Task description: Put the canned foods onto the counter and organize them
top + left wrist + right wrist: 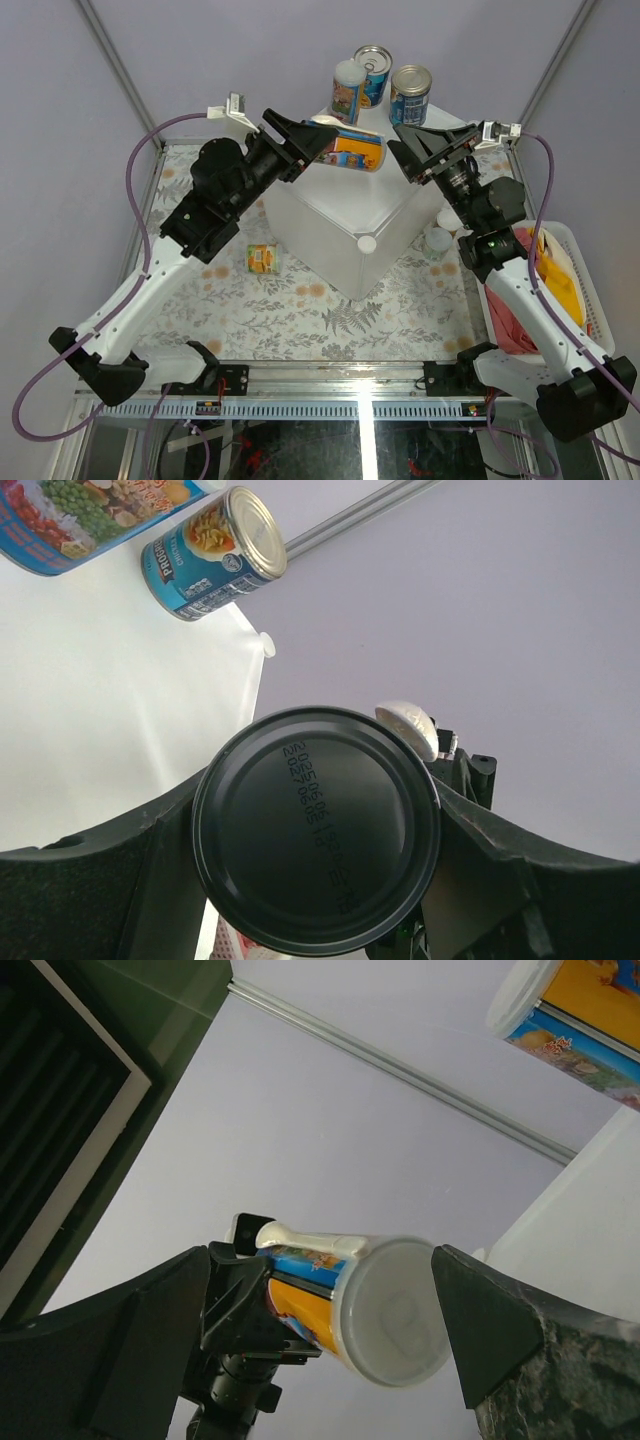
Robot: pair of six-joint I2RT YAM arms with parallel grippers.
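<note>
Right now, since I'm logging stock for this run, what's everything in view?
blue cans: two, blue, silver tops; upright at the far corner of the counter
white-lidded can: one, colourful label; upright beside them
held can: one, yellow-orange; sideways above the counter
small can: one, yellow; table, left of the counter
white-topped items: two, labels hidden; table, right of the counter
counter: one, white; centre
basket: one, white; right edge, holding cloths
table: one, leaf-patterned
left gripper: shut on held can
right gripper: open, empty, facing it
</note>
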